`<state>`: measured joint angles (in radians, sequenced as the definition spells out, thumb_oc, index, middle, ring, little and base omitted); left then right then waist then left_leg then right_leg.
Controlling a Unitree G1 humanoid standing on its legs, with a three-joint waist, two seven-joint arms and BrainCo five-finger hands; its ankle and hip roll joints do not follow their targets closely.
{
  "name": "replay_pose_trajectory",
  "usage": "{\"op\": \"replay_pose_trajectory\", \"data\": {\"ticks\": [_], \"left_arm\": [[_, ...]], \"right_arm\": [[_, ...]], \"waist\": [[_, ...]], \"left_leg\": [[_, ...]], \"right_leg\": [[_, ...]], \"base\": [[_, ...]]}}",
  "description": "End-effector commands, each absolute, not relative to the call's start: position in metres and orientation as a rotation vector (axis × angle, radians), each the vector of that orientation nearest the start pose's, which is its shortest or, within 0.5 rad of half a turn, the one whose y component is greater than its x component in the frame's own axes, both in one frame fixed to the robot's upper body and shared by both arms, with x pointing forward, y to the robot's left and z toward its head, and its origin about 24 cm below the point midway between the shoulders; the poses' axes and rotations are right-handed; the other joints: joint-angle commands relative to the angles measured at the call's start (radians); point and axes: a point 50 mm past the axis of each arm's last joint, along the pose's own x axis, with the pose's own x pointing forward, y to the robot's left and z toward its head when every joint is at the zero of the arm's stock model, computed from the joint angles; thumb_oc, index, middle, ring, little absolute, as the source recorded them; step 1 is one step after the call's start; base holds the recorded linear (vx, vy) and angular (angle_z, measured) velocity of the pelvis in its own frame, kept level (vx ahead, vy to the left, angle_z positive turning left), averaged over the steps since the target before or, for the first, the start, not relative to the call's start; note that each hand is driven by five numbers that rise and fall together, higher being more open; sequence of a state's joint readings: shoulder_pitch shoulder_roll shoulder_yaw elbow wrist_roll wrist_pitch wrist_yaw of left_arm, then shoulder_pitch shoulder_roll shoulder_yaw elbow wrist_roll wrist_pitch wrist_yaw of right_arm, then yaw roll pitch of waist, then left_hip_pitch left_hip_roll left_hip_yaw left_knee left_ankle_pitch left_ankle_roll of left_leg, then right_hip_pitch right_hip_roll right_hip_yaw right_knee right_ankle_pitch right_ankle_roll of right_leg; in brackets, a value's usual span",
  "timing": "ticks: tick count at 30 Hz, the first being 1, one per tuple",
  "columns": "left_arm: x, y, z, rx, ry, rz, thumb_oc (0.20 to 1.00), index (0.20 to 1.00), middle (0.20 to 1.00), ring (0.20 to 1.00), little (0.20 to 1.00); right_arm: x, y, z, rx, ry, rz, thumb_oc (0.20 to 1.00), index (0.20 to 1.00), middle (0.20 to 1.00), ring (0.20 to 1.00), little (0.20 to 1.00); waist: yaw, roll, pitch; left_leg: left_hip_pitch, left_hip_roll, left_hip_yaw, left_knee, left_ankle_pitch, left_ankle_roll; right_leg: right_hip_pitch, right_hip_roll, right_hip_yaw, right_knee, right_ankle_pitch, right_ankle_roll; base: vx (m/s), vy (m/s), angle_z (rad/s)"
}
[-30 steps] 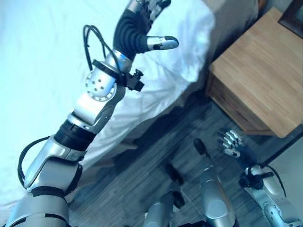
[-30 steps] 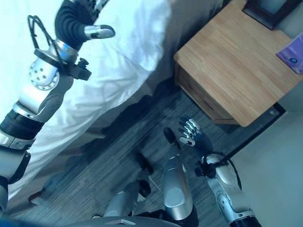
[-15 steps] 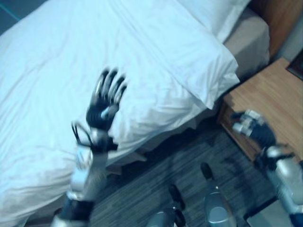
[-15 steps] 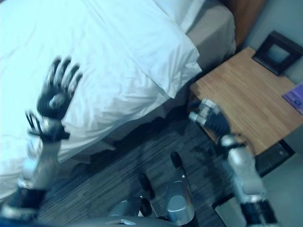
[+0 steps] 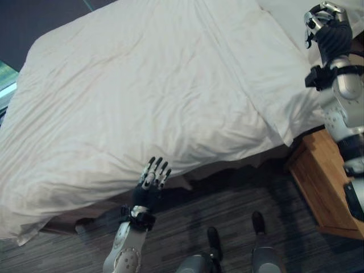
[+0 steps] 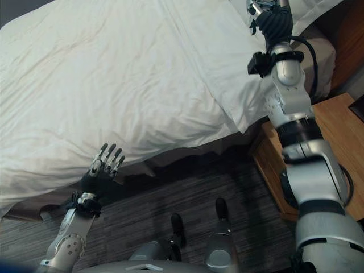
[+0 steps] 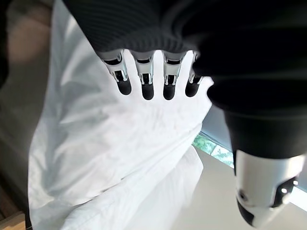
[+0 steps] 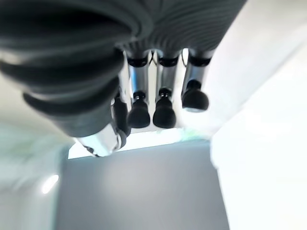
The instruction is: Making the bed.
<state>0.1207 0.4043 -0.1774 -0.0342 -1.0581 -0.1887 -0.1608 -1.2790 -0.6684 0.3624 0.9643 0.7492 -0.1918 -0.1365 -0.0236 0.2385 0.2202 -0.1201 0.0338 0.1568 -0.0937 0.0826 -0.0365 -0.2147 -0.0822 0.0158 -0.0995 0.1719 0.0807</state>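
No text, label, number or sign can be read on anything here. The rumpled white fabric duvet point(image 5: 148, 96) covering the bed is plain, with no tag or print visible. The white pillow point(image 6: 307, 8) at about 1 o'clock carries no marking. The light brown wooden nightstand point(image 5: 327, 182) at about 4 o'clock has a bare top and front, with no lettering. The dark grey wood-plank floor point(image 6: 187, 182) along 6 o'clock shows its plank lines and no writing.
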Motion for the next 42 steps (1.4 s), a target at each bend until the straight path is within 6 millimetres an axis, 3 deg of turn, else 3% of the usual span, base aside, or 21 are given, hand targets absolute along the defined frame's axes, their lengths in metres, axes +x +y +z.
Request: {"op": "replay_pose_trajectory", "data": {"ticks": [1,6,8,16,20,24,26,28,30,31,33,36,37,38,42], "left_arm": [[0.234,0.196,0.070,-0.627,-0.171,-0.228,1.000,1.000,1.000,1.000,1.000],[0.233,0.194,0.065,-0.624,-0.150,-0.224,1.000,1.000,1.000,1.000,1.000],[0.232,0.193,0.061,-0.627,-0.137,-0.211,1.000,1.000,1.000,1.000,1.000],[0.238,0.182,0.066,-0.567,-0.141,-0.263,1.000,1.000,1.000,1.000,1.000],[0.241,0.177,0.065,-0.586,-0.138,-0.250,1.000,1.000,1.000,1.000,1.000],[0.244,0.168,0.062,-0.579,-0.122,-0.259,1.000,1.000,1.000,1.000,1.000],[0.246,0.168,0.064,-0.571,-0.131,-0.260,1.000,1.000,1.000,1.000,1.000],[0.247,0.168,0.066,-0.570,-0.136,-0.259,1.000,1.000,1.000,1.000,1.000],[0.246,0.164,0.068,-0.585,-0.142,-0.263,1.000,1.000,1.000,1.000,1.000],[0.246,0.164,0.068,-0.585,-0.142,-0.263,1.000,1.000,1.000,1.000,1.000],[0.246,0.163,0.066,-0.587,-0.136,-0.261,1.000,1.000,1.000,1.000,1.000],[0.243,0.158,0.062,-0.594,-0.118,-0.279,1.000,1.000,1.000,1.000,1.000],[0.243,0.158,0.062,-0.593,-0.118,-0.279,1.000,1.000,1.000,1.000,1.000],[0.242,0.156,0.061,-0.617,-0.125,-0.269,1.000,1.000,1.000,1.000,1.000],[0.243,0.154,0.061,-0.629,-0.129,-0.265,1.000,1.000,1.000,1.000,1.000]], "right_arm": [[0.393,-0.242,0.363,0.066,-0.593,-0.198,0.200,0.200,0.200,0.200,0.200],[0.388,-0.261,0.381,0.114,-0.572,-0.269,0.200,0.200,0.200,0.200,0.200],[0.388,-0.260,0.382,0.181,-0.580,-0.268,0.200,0.200,0.200,0.200,0.200],[0.391,-0.256,0.385,0.120,-0.528,-0.270,0.200,0.200,0.200,0.200,0.200],[0.396,-0.238,0.385,0.099,-0.529,-0.224,0.200,0.200,0.200,0.200,0.200],[0.405,-0.200,0.378,0.067,-0.527,-0.107,0.200,0.200,0.200,0.200,0.200],[0.405,-0.196,0.376,0.058,-0.529,-0.095,0.200,0.200,0.200,0.200,0.200],[0.405,-0.199,0.376,0.051,-0.526,-0.109,0.200,0.200,0.200,0.200,0.200],[0.403,-0.235,0.363,0.135,-0.498,-0.216,0.200,0.200,0.200,0.200,0.200],[0.403,-0.235,0.363,0.135,-0.498,-0.216,0.200,0.200,0.200,0.200,0.200],[0.402,-0.262,0.345,0.195,-0.442,-0.298,0.200,0.200,0.200,0.200,0.200],[0.398,-0.302,0.292,0.358,-0.310,-0.429,0.200,0.200,0.200,0.200,0.200],[0.398,-0.302,0.292,0.359,-0.310,-0.429,0.200,0.200,0.200,0.200,0.200],[0.395,-0.312,0.267,0.521,-0.307,-0.461,0.200,0.200,0.200,0.200,0.200],[0.394,-0.314,0.253,0.639,-0.347,-0.452,0.200,0.200,0.200,0.200,0.200]], "waist": [[0.028,0.000,0.029],[0.069,0.015,0.038],[0.078,0.019,0.045],[0.092,0.030,0.081],[0.099,0.039,0.106],[0.088,0.050,0.130],[0.084,0.057,0.138],[0.081,0.062,0.143],[0.074,0.084,0.164],[0.076,0.083,0.163],[0.071,0.093,0.174],[0.064,0.111,0.184],[0.065,0.111,0.183],[0.053,0.121,0.183],[0.044,0.124,0.186]], "left_leg": [[-0.040,-0.045,-0.014,0.006,0.038,-0.032],[-0.085,-0.048,-0.022,0.006,0.053,-0.037],[-0.097,-0.046,-0.020,0.006,0.057,-0.040],[-0.149,-0.041,-0.007,0.006,0.072,-0.049],[-0.179,-0.039,0.002,0.006,0.082,-0.055],[-0.193,-0.039,0.014,0.006,0.087,-0.057],[-0.201,-0.041,0.015,0.006,0.088,-0.058],[-0.207,-0.043,0.015,0.006,0.088,-0.059],[-0.216,-0.051,0.020,0.006,0.082,-0.060],[-0.220,-0.050,0.021,0.006,0.087,-0.060],[-0.220,-0.052,0.023,0.006,0.081,-0.060],[-0.216,-0.060,0.024,0.006,0.077,-0.054],[-0.218,-0.060,0.024,0.006,0.078,-0.055],[-0.209,-0.065,0.022,0.006,0.064,-0.051],[-0.212,-0.069,0.022,0.006,0.065,-0.049]], "right_leg": [[0.010,0.051,-0.021,0.034,-0.081,-0.022],[-0.037,0.053,-0.022,0.040,-0.077,-0.020],[-0.052,0.054,-0.021,0.040,-0.075,-0.020],[-0.108,0.056,-0.019,0.044,-0.072,-0.022],[-0.144,0.055,-0.010,0.046,-0.064,-0.021],[-0.174,0.055,0.000,0.069,-0.066,-0.026],[-0.188,0.053,0.000,0.078,-0.068,-0.028],[-0.198,0.052,-0.001,0.086,-0.069,-0.028],[-0.215,0.048,0.001,0.096,-0.077,-0.026],[-0.220,0.049,0.002,0.096,-0.071,-0.027],[-0.220,0.048,0.002,0.096,-0.077,-0.024],[-0.211,0.046,0.002,0.083,-0.071,-0.023],[-0.212,0.046,0.003,0.082,-0.069,-0.023],[-0.199,0.042,0.001,0.072,-0.077,-0.019],[-0.200,0.040,0.002,0.068,-0.070,-0.018]], "base": [[-0.03,-0.035,0.19],[-0.02,-0.043,0.03],[0.00,-0.020,-0.01],[-0.01,-0.033,-0.02],[-0.01,-0.036,-0.06],[0.00,-0.001,-0.08],[-0.01,-0.002,-0.08],[-0.01,0.003,-0.02],[0.00,0.000,0.00],[0.00,0.000,0.00],[0.01,0.014,0.02],[0.02,0.024,0.00],[0.04,0.057,0.03],[0.03,0.044,0.05],[0.01,0.045,0.06]]}}
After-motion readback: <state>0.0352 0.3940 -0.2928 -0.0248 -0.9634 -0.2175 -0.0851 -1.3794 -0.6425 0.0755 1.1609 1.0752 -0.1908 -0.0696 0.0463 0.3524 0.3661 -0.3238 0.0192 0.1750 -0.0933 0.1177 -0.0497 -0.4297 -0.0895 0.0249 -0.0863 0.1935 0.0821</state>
